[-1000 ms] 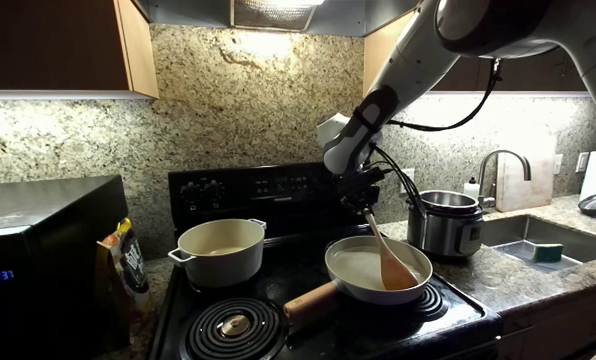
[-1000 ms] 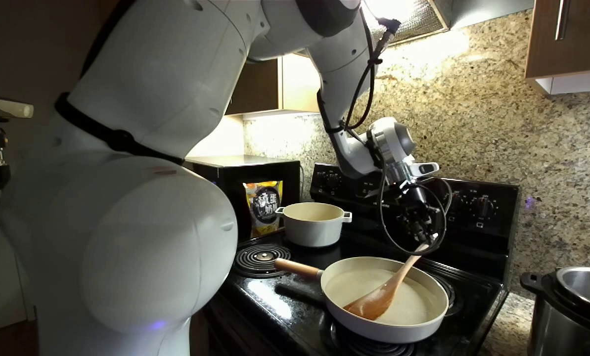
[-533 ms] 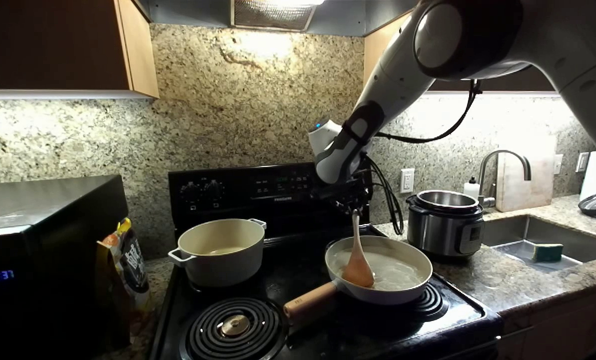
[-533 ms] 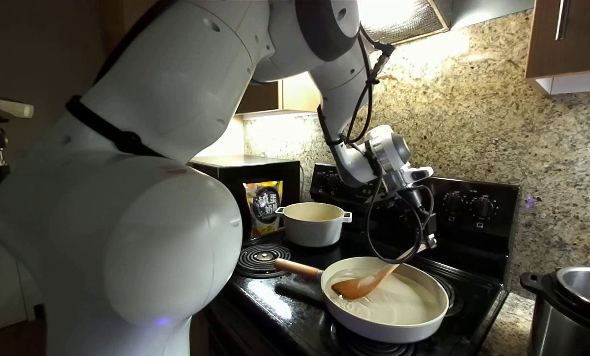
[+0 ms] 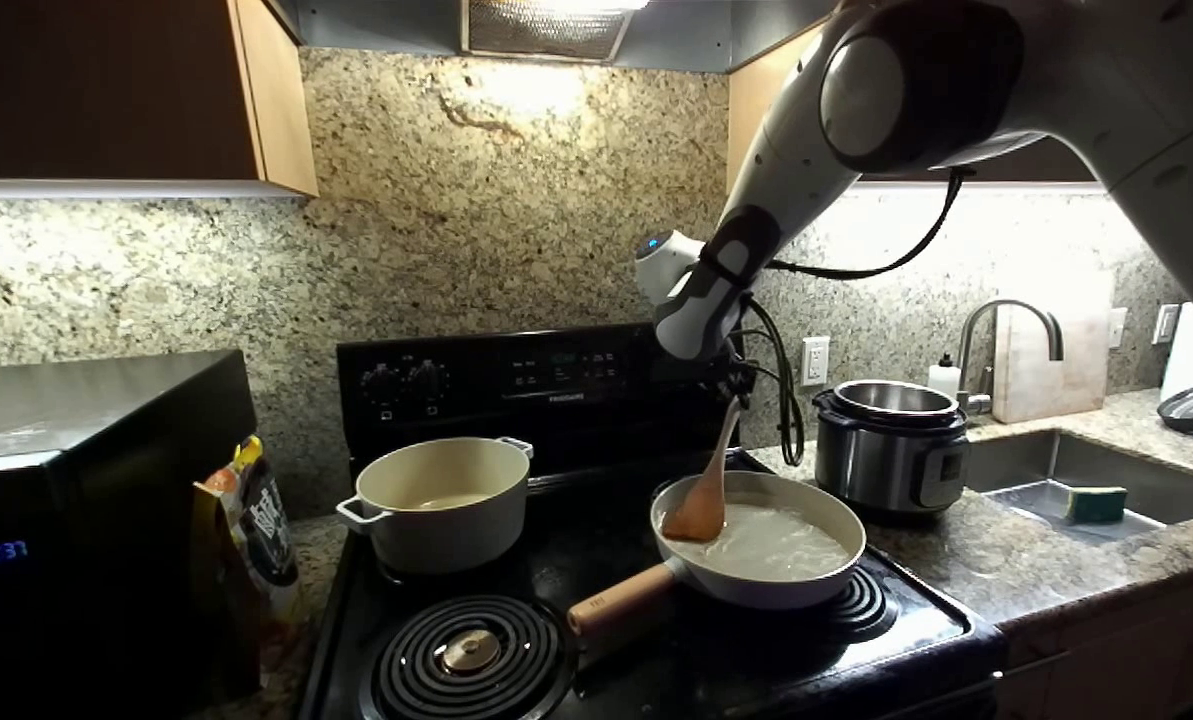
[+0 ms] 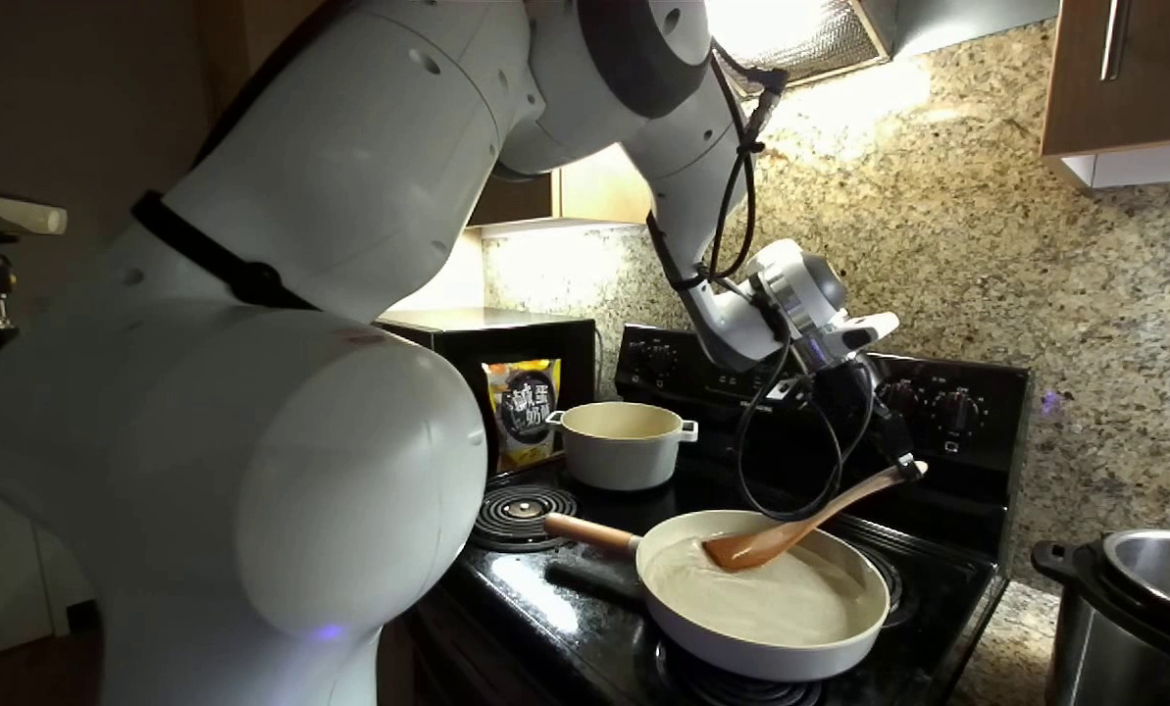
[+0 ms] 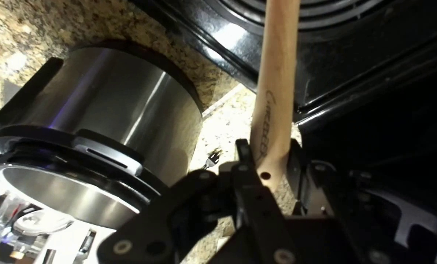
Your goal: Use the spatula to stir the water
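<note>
Grpr (image 7: 269,151) clamped on spatula (image 7: 278,80); blk stove (image 5: 591,545) w/ 1 pan (image 6: 771,662), 1 pot (image 5: 456,542); granite bksplash (image 5: 516,230).

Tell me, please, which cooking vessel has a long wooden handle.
The round cream-white frying pan; the deep cream pot and round steel cooker have none.

Spatula handle (image 7: 277,84) tight between fingers (image 7: 244,152)

the spatula (image 5: 711,490) is smooth wood; the pan (image 6: 771,662) looks matt outside, its handle (image 6: 589,530) wood too; the stovetop (image 5: 596,545) is glossy, the cooker (image 7: 104,95) shiny metal with plastic-looking trim (image 7: 53,134), the backsplash (image 5: 516,220) stone-like.
</note>
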You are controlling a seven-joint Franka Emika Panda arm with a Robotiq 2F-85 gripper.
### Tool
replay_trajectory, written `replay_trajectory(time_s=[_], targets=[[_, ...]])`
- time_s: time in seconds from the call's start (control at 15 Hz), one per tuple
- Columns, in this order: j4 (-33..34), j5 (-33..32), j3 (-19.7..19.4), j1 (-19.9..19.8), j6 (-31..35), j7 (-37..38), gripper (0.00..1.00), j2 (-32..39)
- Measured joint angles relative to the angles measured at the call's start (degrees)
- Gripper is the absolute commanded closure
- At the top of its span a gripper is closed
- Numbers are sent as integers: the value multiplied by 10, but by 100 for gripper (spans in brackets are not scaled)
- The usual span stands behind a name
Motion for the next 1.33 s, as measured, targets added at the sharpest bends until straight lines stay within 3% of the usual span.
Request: replay_trajectory(time_s=[0.67, 1.33], targets=[[-59, -116, -21, 0, -32, 207, 89, -32], [-167, -161, 6, -33, -50, 275, 89, -121]])
